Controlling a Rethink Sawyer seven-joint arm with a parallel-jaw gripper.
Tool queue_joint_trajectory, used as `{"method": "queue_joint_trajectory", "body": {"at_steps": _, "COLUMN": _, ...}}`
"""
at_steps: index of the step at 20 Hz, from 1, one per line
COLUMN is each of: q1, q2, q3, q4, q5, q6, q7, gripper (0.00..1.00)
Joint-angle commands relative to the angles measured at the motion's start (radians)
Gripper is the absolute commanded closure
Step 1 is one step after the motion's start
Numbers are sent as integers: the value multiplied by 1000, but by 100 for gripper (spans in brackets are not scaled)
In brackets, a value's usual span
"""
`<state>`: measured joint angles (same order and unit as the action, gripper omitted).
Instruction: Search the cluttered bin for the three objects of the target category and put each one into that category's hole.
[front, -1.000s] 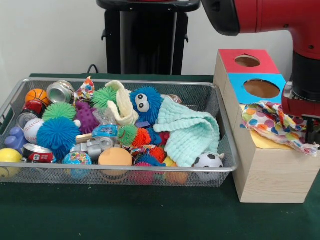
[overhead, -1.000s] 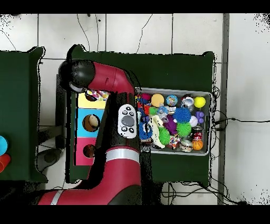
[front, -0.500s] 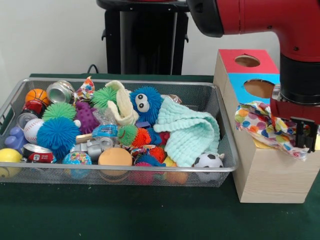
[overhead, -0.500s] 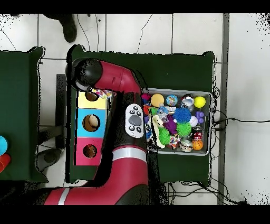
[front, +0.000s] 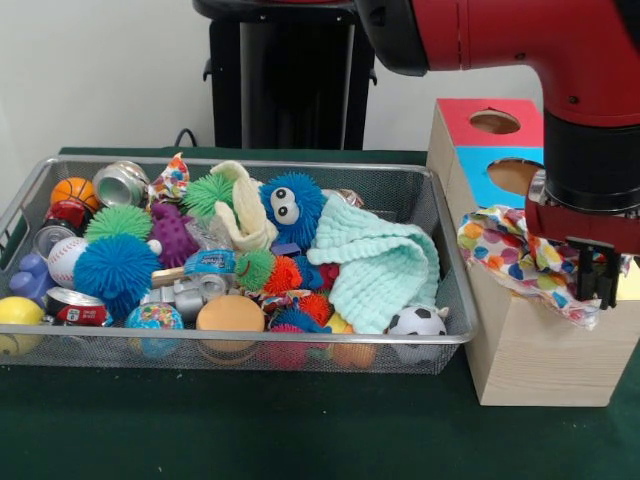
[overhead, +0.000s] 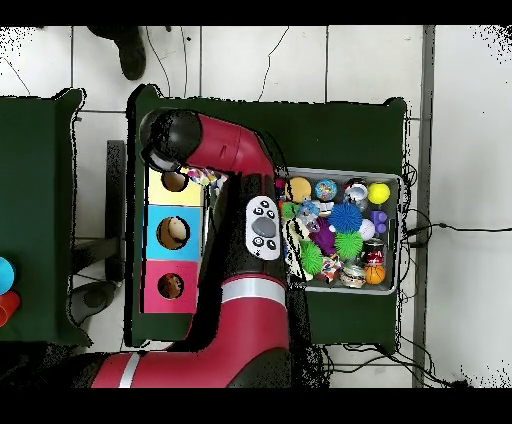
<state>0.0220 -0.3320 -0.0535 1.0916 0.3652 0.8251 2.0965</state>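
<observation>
A polka-dot cloth (front: 515, 255) hangs over the near left corner of the wooden box (front: 530, 355), above its yellow section. My gripper (front: 597, 290) is shut on the cloth's right end. In the overhead view the cloth (overhead: 207, 178) lies just right of the yellow hole (overhead: 174, 182), under the arm's wrist; the gripper itself is hidden there. The mesh bin (front: 250, 342) holds a mint cloth (front: 385, 262), a cream cloth (front: 245, 212) and a patterned cloth (front: 172, 180) among the clutter.
The box also has a blue hole (front: 515, 175) and a red hole (front: 495, 122). The bin is packed with spiky balls, cans, sports balls and a blue fuzzy toy (front: 290, 205). A person's leg (overhead: 130, 50) shows at the overhead view's top edge.
My gripper has moved across the box top, dragging the polka-dot cloth with it toward the bin-side edge. Nothing in the bin has shifted.
</observation>
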Motion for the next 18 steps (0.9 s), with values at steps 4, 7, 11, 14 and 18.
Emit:
{"method": "queue_joint_trajectory", "body": {"at_steps": 4, "q1": -40, "q2": 39, "q3": 79, "q4": 149, "q5": -84, "q6": 12, "q7": -36, "gripper": 100}}
{"method": "queue_joint_trajectory", "body": {"at_steps": 7, "q1": -25, "q2": 20, "q3": 63, "q4": 164, "q5": -83, "q6": 42, "q7": -10, "gripper": 100}}
{"method": "queue_joint_trajectory", "body": {"at_steps": 11, "q1": 6, "q2": -11, "q3": 38, "q4": 210, "q5": -88, "q6": 39, "q7": 33, "gripper": 100}}
{"method": "queue_joint_trajectory", "body": {"at_steps": 14, "q1": 18, "q2": -34, "q3": 41, "q4": 255, "q5": -85, "q6": 8, "q7": 51, "gripper": 100}}
{"method": "queue_joint_trajectory", "body": {"at_steps": 18, "q1": 28, "q2": -59, "q3": 46, "q4": 304, "q5": -92, "q6": -34, "q7": 62, "gripper": 100}}
